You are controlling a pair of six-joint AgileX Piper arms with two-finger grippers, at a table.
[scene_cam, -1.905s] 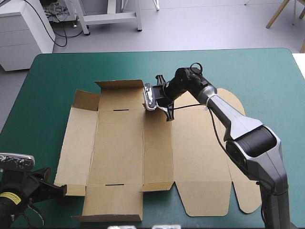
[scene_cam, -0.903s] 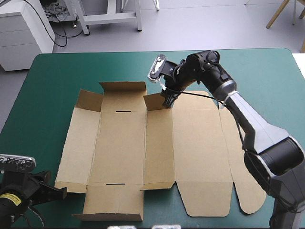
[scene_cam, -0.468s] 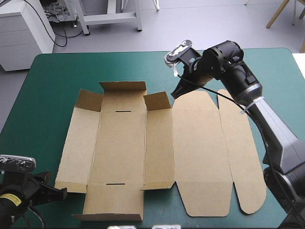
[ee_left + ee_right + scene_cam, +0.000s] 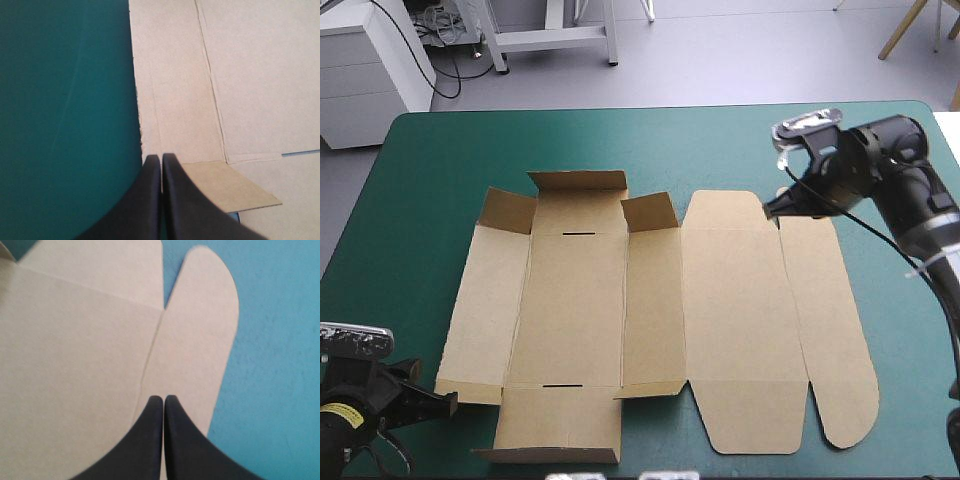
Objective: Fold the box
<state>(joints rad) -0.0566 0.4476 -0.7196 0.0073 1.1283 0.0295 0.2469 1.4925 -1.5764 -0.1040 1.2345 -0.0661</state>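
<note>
The brown box (image 4: 650, 310) lies as a cut sheet on the teal-green cover, mostly flat. Its far flaps (image 4: 577, 185) stand raised, and a short flap (image 4: 650, 212) beside them tilts up. My right gripper (image 4: 772, 208) hovers shut and empty over the sheet's far right edge. There the wide panel meets the rounded side flap (image 4: 200, 315). The right wrist view shows its fingers (image 4: 163, 398) meeting in one point above that crease. My left gripper (image 4: 445, 403) is shut too, at the sheet's near left corner. Its tips (image 4: 161, 156) hover above the board's edge (image 4: 240, 75), holding nothing.
Bare teal-green cover (image 4: 450, 150) surrounds the sheet on the left, far and right sides. A small near flap (image 4: 225, 185) lies slightly lifted right of the left gripper. The table's near left corner is close to the left arm.
The right arm left the far middle flap, which now stands tilted up, and swung right and up to the sheet's far right edge. The left arm has hardly moved.
</note>
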